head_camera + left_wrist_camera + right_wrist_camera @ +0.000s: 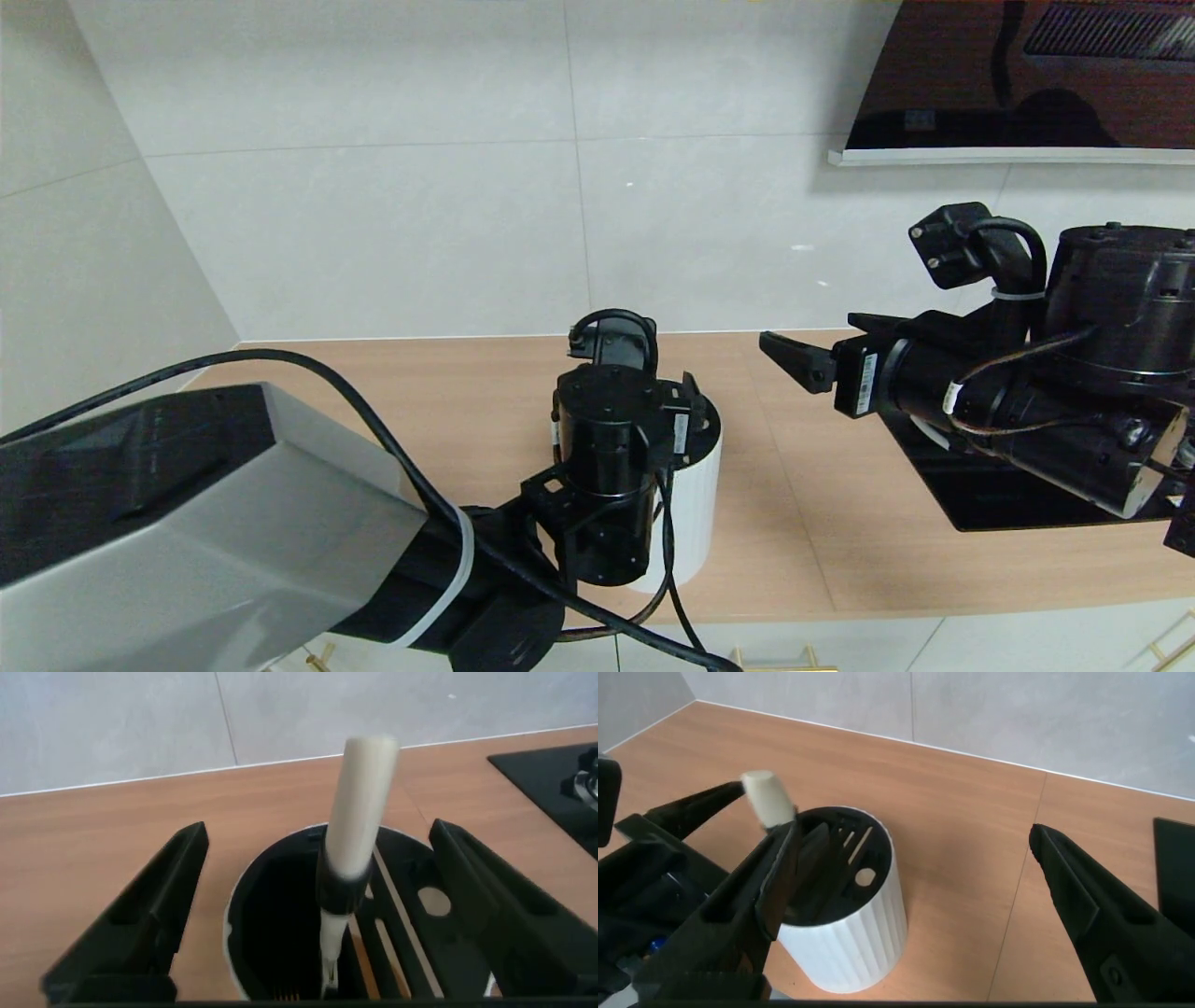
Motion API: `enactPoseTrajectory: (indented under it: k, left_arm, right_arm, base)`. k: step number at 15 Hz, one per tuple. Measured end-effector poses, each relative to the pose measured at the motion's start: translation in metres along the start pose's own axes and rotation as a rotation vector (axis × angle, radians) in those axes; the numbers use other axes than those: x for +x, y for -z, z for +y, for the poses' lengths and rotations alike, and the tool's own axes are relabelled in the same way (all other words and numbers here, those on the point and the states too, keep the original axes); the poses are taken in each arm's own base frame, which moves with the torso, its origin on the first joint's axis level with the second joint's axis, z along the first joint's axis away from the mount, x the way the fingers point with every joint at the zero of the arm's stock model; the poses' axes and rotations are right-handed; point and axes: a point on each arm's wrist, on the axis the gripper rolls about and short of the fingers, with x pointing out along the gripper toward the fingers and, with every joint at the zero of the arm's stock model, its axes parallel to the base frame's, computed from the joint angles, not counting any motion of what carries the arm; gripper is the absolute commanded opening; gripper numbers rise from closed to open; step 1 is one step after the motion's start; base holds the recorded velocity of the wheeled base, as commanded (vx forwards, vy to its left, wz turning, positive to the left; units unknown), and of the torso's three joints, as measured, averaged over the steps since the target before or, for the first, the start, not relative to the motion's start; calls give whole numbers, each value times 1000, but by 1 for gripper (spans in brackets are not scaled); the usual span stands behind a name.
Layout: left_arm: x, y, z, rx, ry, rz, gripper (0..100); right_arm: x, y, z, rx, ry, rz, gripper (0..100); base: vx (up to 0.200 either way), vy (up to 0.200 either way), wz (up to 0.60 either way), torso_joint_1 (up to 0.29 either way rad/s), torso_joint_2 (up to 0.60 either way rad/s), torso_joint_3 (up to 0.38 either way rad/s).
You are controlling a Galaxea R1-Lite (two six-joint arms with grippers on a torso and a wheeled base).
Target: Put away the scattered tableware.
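Utensil (360, 803) stood upright in the holder (850, 943), framed by the wide-open left hand (316, 838), which gripped nothing.

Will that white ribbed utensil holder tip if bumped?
Taller than wide, the white ribbed utensil holder would probably tip from a high bump. On the smooth wooden counter, a low push likely slides it.
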Motion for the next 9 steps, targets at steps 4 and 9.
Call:
enactPoseTrajectory:
  k: [4,9]
  left_arm:
    - [-11,-23,11,-32,1,-35,100]
    - [-38,-66,44,-75,65,-90,100]
  right_arm:
    - [0,-3,0,7,0,-12,100]
    - [-1,-6,-8,11,33,-24,100]
  base:
    - [0,0,0,0,0,0]
    - [0,0,0,0,0,0]
